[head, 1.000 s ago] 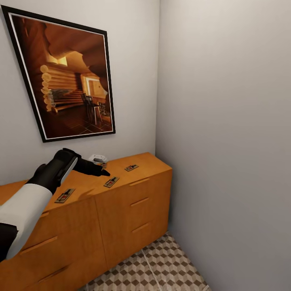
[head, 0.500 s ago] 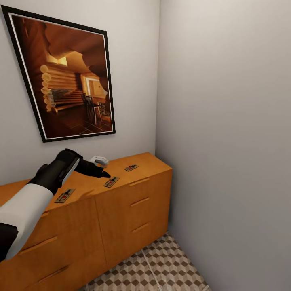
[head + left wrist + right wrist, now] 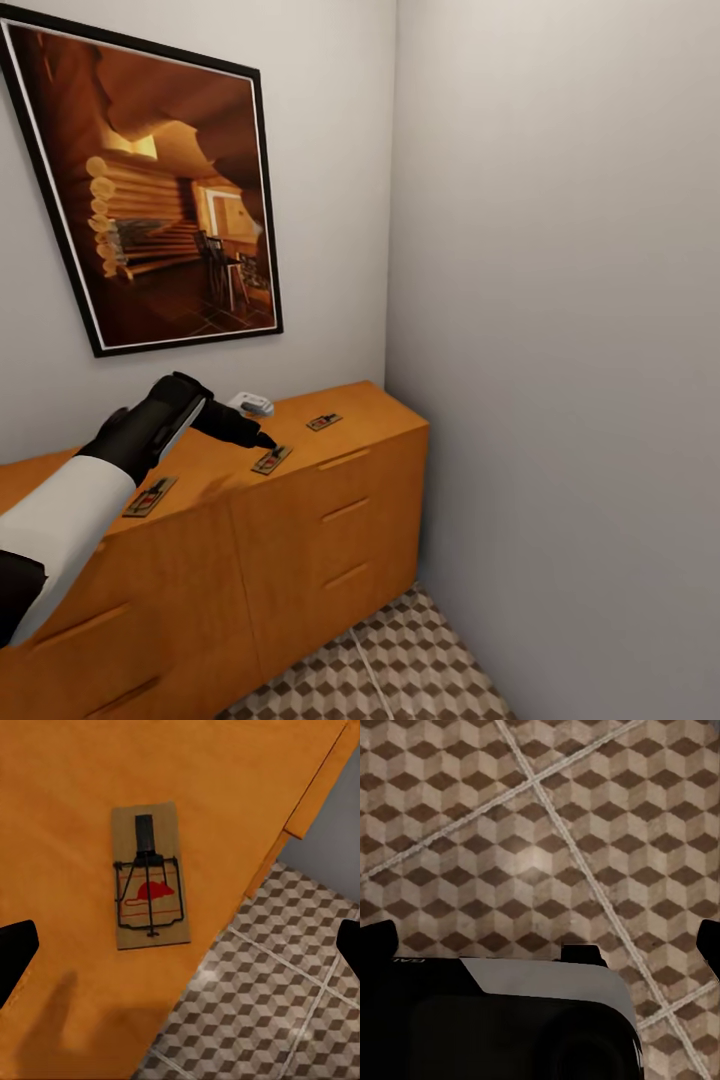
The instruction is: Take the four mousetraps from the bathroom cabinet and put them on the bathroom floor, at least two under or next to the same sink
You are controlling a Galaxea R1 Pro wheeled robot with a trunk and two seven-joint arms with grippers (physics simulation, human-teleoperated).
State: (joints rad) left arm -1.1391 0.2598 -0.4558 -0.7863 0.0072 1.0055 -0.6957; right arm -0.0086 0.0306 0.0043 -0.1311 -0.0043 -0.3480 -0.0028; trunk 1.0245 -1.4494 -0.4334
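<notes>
1. The left gripper (image 3: 262, 441), jaws spread wide and empty, hovers over the cabinet (image 3: 340, 500) top.
2. The nearest mousetrap (image 3: 148, 875) lies flat directly beneath, close to the front edge, its long axis running across the line between the fingertips.
3. The right gripper (image 3: 540, 945), also apart, faces the bathroom floor (image 3: 540, 817).

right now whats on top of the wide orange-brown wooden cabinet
Three small brown wooden mousetraps lie flat on the orange-brown wooden cabinet. The black left gripper covers part of the top.
</notes>
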